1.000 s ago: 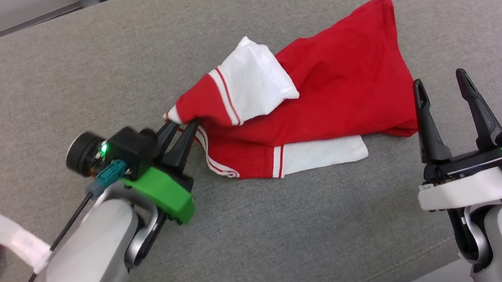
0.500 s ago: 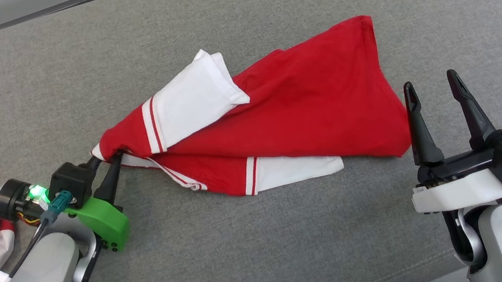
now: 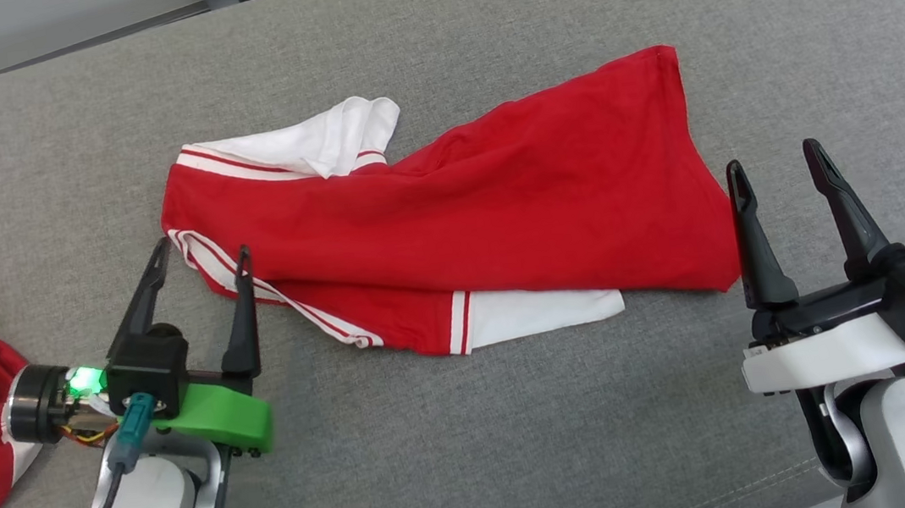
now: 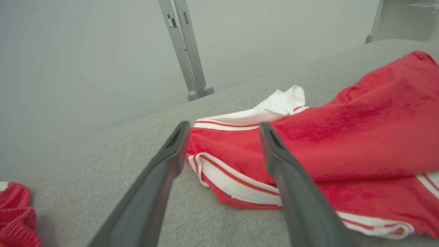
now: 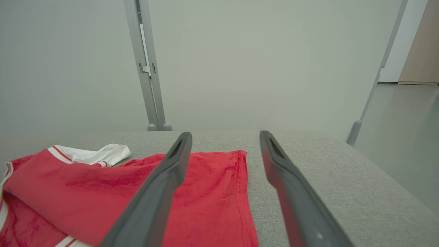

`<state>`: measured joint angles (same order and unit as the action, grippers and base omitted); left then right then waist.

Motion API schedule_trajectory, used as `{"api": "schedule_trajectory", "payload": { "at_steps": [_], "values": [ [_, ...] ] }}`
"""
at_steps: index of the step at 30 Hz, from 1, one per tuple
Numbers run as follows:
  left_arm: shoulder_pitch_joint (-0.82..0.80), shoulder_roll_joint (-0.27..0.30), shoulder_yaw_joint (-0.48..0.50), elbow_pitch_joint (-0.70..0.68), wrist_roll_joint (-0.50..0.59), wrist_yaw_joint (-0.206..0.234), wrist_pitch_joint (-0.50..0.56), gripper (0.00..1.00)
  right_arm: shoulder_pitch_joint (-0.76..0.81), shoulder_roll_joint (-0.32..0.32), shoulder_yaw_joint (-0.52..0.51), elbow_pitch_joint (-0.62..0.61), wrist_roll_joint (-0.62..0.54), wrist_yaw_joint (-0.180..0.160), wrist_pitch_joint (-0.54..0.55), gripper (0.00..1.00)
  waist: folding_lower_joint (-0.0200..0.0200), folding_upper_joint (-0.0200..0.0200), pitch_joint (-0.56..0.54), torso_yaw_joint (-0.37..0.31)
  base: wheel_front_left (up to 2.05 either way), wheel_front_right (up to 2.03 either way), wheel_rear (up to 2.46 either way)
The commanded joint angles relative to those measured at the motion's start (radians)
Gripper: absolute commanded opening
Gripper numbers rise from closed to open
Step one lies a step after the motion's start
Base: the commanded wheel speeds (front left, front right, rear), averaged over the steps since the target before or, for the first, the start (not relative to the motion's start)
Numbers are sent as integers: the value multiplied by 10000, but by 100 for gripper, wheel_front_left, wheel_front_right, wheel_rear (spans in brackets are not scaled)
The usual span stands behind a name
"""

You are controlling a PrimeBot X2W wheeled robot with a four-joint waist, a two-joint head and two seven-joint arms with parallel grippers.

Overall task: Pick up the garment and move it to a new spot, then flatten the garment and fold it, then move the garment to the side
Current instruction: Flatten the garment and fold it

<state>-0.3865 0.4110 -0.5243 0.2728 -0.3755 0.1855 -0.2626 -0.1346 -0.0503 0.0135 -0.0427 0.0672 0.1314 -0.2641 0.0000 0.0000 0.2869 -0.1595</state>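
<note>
Head view shows the red-and-white shirt [image 3: 497, 198] lying rumpled mid-bench [image 3: 475, 456], left pincer [image 3: 202, 248] spread empty at its striped edge, right pincer [image 3: 772, 156] spread empty beside its hem: relocation looks done, while flattening, folding and the side-move remain.

Left pincer [image 3: 201, 248] has a green mount [image 3: 220, 417], right pincer [image 3: 772, 156] a white one — both dark-fingered, teal-plugged, silver-armed.
</note>
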Motion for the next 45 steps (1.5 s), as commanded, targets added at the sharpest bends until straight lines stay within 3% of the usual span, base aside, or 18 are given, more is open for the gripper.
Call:
{"api": "schedule_trajectory", "payload": {
  "at_steps": [1, 6, 18, 22, 34, 35, 36, 37, 39, 41, 43, 44, 45],
  "values": [
    [94, -94, 4, -101, 160, 33, -31, 100, 26, -3, 43, 10, 13, -14, -3, 100, 0, 0, -48, 73, 0, 0, 0],
    [-801, -371, -391, 415, 892, -223, -30, 100, -137, -45, 217, 11, -17, -14, -3, 100, 0, 0, 35, 107, 0, 0, 0],
    [-4039, -1071, -1760, 4038, 2376, -892, 1142, 100, -531, -123, 438, 7, 222, -14, -3, 100, 0, 0, 960, -364, 0, 0, 0],
    [-4569, -1187, -1989, 4804, 2527, -1135, 932, 100, -597, -97, 320, 11, 281, -14, -3, 100, 0, 0, 1219, -483, 0, 0, 0],
    [-5196, -1502, -2394, 5709, 2746, -1214, 259, 100, -704, -33, 165, 126, 585, -14, -3, 100, 0, 0, 1338, -563, 0, 0, 0],
    [-5231, -1483, -2450, 5755, 2818, -1233, 220, 79, -707, -21, 135, 140, 664, -14, -3, 100, 0, 0, 1334, -571, 0, 0, 0],
    [-5246, -1492, -2476, 5790, 2831, -1238, 202, 70, -705, -14, 116, 151, 715, -14, -3, 100, 0, 0, 1327, -573, 0, 0, 0],
    [-5265, -1494, -2545, 5866, 2866, -1303, 191, 49, -704, -9, 99, 161, 757, -14, -3, 100, 0, 0, 1319, -573, 0, 0, 0],
    [-5326, -1505, -2656, 6002, 2888, -1397, 253, 50, -689, -4, 72, 185, 800, -14, -3, 100, 0, 0, 1300, -577, 0, 0, 0],
    [-5404, -1497, -2785, 6142, 2945, -1494, 300, 66, -692, -3, 84, 210, 852, -14, -3, 100, 0, 0, 1287, -600, 0, 0, 0],
    [-5461, -1493, -2883, 6289, 2969, -1585, 344, 67, -702, -5, 124, 223, 893, -14, -3, 100, 0, 0, 1282, -637, 0, 0, 0],
    [-5484, -1496, -2938, 6351, 2963, -1640, 372, 50, -719, -3, 146, 227, 929, -14, -3, 100, 0, 0, 1284, -658, 0, 0, 0],
    [-5506, -1503, -2973, 6413, 2957, -1682, 393, 43, -735, -2, 157, 233, 951, -14, -3, 100, 0, 0, 1285, -674, 0, 0, 0]
  ]
}}
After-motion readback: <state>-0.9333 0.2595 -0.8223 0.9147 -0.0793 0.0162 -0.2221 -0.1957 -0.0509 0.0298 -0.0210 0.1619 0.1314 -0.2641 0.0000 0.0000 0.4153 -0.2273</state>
